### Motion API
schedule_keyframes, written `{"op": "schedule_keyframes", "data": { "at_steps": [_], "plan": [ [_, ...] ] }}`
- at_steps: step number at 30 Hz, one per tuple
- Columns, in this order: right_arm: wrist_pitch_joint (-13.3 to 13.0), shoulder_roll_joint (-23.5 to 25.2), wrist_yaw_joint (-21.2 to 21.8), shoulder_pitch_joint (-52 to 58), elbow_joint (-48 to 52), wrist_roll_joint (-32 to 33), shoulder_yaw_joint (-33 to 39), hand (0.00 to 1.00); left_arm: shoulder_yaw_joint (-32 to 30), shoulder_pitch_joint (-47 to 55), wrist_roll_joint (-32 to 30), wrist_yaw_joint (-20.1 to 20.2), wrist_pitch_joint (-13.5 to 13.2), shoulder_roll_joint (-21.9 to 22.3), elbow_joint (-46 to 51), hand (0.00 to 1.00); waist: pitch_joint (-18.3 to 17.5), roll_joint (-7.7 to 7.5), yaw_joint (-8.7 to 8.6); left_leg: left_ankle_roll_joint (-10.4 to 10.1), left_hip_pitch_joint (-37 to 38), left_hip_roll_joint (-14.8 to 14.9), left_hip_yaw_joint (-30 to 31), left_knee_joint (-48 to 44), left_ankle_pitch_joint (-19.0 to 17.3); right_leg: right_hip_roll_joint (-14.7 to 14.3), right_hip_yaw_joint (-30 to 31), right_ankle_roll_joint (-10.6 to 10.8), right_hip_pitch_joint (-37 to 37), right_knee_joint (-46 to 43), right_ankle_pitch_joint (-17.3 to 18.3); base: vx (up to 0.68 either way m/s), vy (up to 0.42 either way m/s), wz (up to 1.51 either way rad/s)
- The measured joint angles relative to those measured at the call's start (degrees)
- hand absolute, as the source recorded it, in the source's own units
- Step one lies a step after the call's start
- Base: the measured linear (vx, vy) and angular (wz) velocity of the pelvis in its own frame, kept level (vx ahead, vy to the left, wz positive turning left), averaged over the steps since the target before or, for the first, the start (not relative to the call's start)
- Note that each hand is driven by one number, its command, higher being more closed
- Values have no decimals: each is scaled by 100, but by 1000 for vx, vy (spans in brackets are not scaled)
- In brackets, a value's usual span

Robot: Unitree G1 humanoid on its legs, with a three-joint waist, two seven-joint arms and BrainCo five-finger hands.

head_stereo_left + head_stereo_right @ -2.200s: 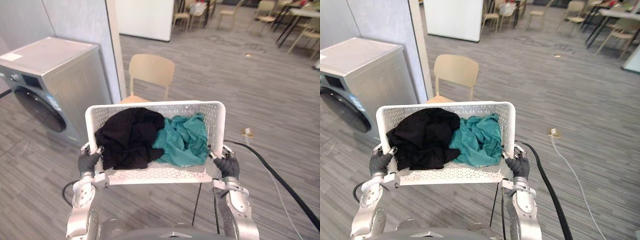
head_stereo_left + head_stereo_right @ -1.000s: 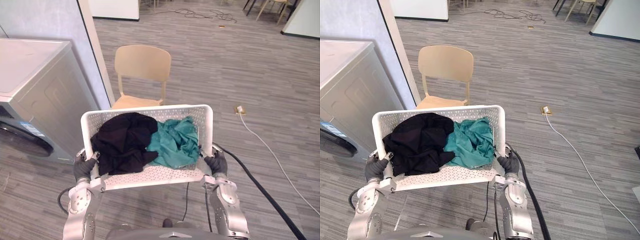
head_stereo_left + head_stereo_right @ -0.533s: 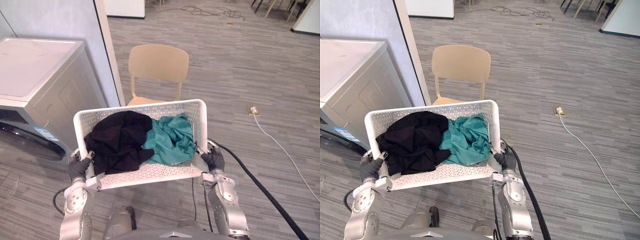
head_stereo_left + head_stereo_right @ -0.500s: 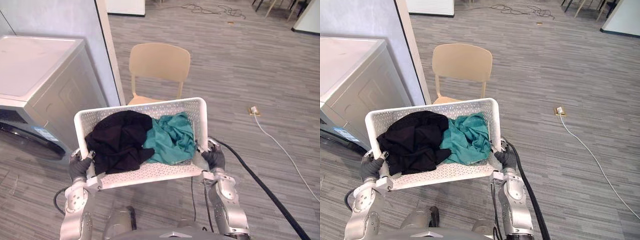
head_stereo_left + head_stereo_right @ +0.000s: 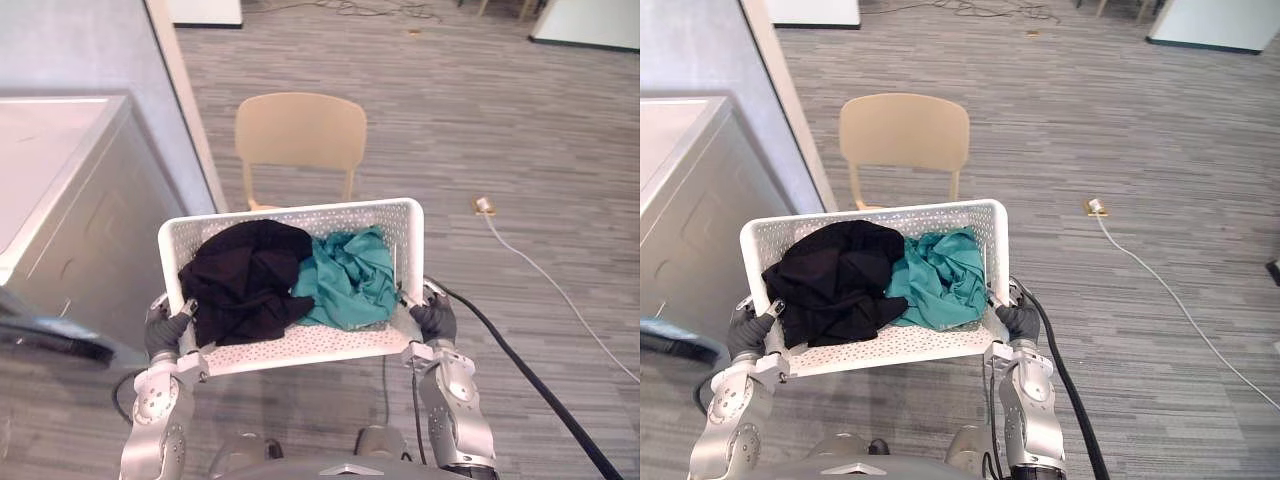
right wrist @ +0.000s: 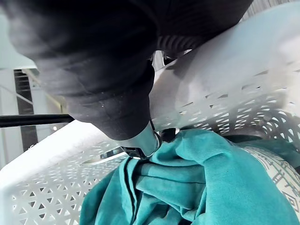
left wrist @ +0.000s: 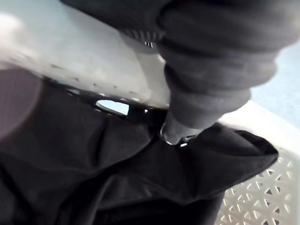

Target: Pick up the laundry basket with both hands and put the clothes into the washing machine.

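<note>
I hold a white perforated laundry basket [image 5: 290,213] level in front of me, one hand on each short side. My left hand [image 5: 165,334] is curled on the left rim, and my right hand [image 5: 433,320] on the right rim. A black garment [image 5: 240,280] fills the basket's left half and a crumpled teal garment [image 5: 350,282] the right half. The left wrist view has my left hand [image 7: 211,61] clamped on the white rim [image 7: 93,61] above the black cloth [image 7: 93,178]. In the right wrist view, my right hand [image 6: 93,70] grips the rim [image 6: 225,79] over the teal cloth [image 6: 197,183]. A grey washing machine [image 5: 60,200] stands at the left.
A beige chair [image 5: 300,135] stands right behind the basket, facing me. A grey partition wall [image 5: 90,50] with a pale edge rises beside the machine. A white cable and plug [image 5: 485,206] lie on the grey plank floor to the right.
The whole picture has shifted, so the camera has moved; the washing machine now shows from closer at the left. The basket stays held by both hands, with the clothes unchanged.
</note>
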State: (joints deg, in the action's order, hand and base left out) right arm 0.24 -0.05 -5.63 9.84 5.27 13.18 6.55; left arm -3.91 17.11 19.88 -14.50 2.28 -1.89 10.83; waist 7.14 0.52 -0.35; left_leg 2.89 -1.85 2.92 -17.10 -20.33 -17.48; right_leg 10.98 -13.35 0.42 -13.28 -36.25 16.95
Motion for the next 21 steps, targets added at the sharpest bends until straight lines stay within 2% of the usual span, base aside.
{"op": "schedule_keyframes", "data": {
  "at_steps": [1, 2, 3, 4, 5, 6, 8, 9, 10, 11, 15, 16, 18, 19, 20, 21],
  "plan": [
    [0, 0, 49, 2, 8, 4, 6, 100, -30, -17, 0, 12, -1, 7, -2, 100, 4, 26, -48, -29, 57, 95, -19, 85, 16, -332, 49, 21, -113, 489, -16, 185, -119, -24],
    [1, 0, 83, 36, 9, 35, 42, 100, -32, -38, -2, 46, -1, 7, -23, 100, 12, 36, -102, -99, 147, 173, -25, 171, 57, -590, 116, 20, -167, 1125, -230, 197, -134, -14],
    [1, -9, 102, 50, 8, 49, 60, 100, -33, -56, -5, 66, -1, 11, -45, 100, 20, 38, -124, -127, 203, 208, -23, 197, 72, -677, 158, -43, -165, 1408, -550, 238, -144, 4],
    [1, -34, 135, 87, 1, 52, 91, 100, -36, -94, -31, 115, -1, -11, -99, 100, 17, 49, -193, -212, 301, 274, 13, 173, 66, -783, 168, -46, 49, 1839, -1294, 226, -123, 1],
    [1, -63, 137, 86, -4, 49, 95, 100, -36, -129, -39, 112, 0, 20, -129, 100, 18, 102, -195, -275, 338, 355, 19, 164, 76, -864, 152, -98, 151, 1912, -1369, 286, -153, -10],
    [0, -76, 139, 66, 24, 49, 108, 100, -44, -210, -50, 115, 0, 14, -134, 100, 12, 122, -165, -440, 382, 411, 69, 217, 178, -929, 197, -155, 167, 1857, -1382, 246, -148, -14],
    [-9, -116, 140, 53, 54, 47, 220, 100, -9, -516, -122, 164, 0, 20, -285, 100, 20, 137, -192, -555, 546, 399, 270, 531, 272, -938, 253, -277, 337, 1830, -1304, 226, -135, 18],
    [-9, -172, 141, 43, 56, 46, 280, 100, 2, -710, -170, 229, 0, 22, -394, 100, 16, 156, -208, -654, 623, 442, 420, 915, 455, -938, 181, -278, 517, 1912, -1303, 139, -82, 37],
    [-15, -194, 143, 42, 61, 46, 294, 100, 5, -746, -179, 238, -1, 31, -395, 100, 16, 178, -216, -653, 610, 473, 477, 1039, 629, -952, 147, -275, 576, 1952, -1298, 72, -54, 25],
    [-23, -229, 147, 23, 62, 46, 294, 100, -6, -771, -200, 238, -7, 61, -395, 100, 14, 212, -186, -720, 617, 505, 526, 1052, 660, -977, 142, -260, 653, 2001, -1284, 22, -11, 7],
    [-64, -224, 191, -38, 93, 48, 270, 100, -52, -790, -199, 235, -23, 88, -402, 100, 6, 234, -131, -722, 544, 418, 680, 892, 618, -902, 149, -108, 761, 2178, -1156, 16, 49, 26],
    [-53, -216, 200, -35, 58, 48, 239, 100, -69, -780, -197, 234, -23, 67, -471, 100, 24, 237, -88, -708, 376, 430, 731, 484, 512, -889, 153, -40, 842, 2231, -1064, -11, -24, 25],
    [-23, -230, 206, -36, 42, 50, 205, 100, -87, -678, -192, 221, -23, 96, -559, 100, 96, 303, -12, -599, 115, 535, 756, -356, 404, -904, 142, -33, 1026, 2290, -1018, -27, -27, 12],
    [-19, -285, 215, -34, 43, 51, 137, 100, -134, -552, -164, 218, -22, 137, -559, 100, 112, 326, 7, -579, -91, 610, 764, -957, 417, -903, 165, -104, 1146, 2335, -943, -13, 9, -5],
    [-7, -297, 258, -25, 45, 51, 134, 100, -179, -443, -141, 224, -23, 242, -557, 100, 140, 281, 31, -430, -361, 706, 761, -1433, 309, -894, 179, -142, 1232, 2375, -911, 10, 15, -9],
    [-7, -295, 259, -28, 49, 51, 136, 100, -180, -399, -129, 224, -23, 280, -555, 100, 131, 293, 40, -402, -409, 764, 758, -1445, 239, -894, 188, -160, 1251, 2375, -897, 29, 33, -10]
  ]
}}
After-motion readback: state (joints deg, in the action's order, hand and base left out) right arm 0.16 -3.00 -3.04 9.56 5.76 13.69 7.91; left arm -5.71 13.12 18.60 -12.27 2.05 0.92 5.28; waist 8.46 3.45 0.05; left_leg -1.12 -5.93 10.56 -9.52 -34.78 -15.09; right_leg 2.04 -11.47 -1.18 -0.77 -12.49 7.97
